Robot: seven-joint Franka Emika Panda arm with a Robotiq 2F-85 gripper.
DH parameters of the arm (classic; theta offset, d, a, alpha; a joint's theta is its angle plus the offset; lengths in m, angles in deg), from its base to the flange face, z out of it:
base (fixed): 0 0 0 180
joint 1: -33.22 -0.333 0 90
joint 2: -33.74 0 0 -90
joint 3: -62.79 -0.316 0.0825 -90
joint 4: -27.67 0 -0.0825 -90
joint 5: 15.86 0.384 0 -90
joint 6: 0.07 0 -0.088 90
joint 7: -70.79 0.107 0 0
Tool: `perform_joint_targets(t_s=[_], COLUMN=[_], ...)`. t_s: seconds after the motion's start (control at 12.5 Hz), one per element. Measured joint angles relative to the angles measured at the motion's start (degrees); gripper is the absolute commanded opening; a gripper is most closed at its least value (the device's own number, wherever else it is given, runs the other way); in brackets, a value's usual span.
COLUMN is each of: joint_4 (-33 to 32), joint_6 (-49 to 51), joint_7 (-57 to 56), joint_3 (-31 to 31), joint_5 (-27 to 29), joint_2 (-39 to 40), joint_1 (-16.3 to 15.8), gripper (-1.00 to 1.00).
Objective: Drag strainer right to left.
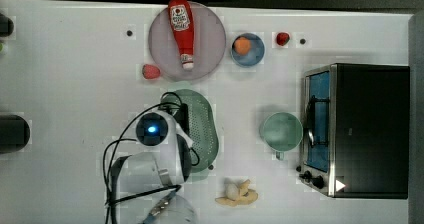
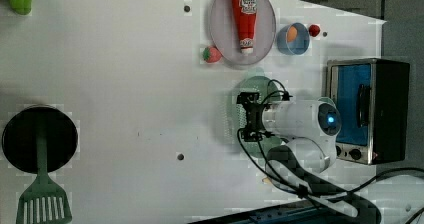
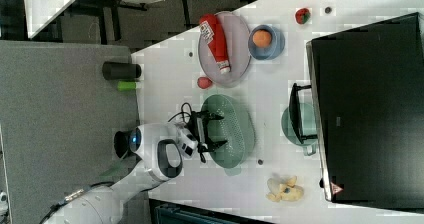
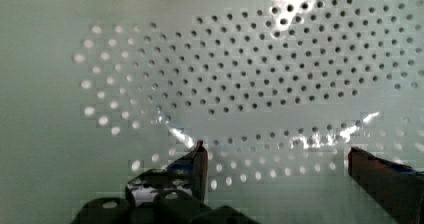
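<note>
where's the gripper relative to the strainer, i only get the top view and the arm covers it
Observer: In the right view the gripper hangs over the strainer, inside its rim.
Operator: open or shut
Observer: Open. The wrist view shows two fingertips wide apart over the holed bottom.
Operator: anything in the strainer
Observer: Nothing on the holed bottom that the wrist view shows.

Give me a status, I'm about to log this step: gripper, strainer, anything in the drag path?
Gripper open, low inside the strainer, holding nothing. Strainer flat on table. Strawberry and plate nearby, off to one side.
</note>
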Motion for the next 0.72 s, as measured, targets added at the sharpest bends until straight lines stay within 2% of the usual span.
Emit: perform_joint_targets(t_s=[0.32,0.72], joint_4=[5.0,9.3], joint_6=[3.9,7.7], joint_7=[5.4,10.4], joint_3=[-1.6,-3.3], joint_5=[0.2,0.9], joint_2=[3.2,5.7], joint_1=[-5.0,-8.8], gripper=[1.0,1.0])
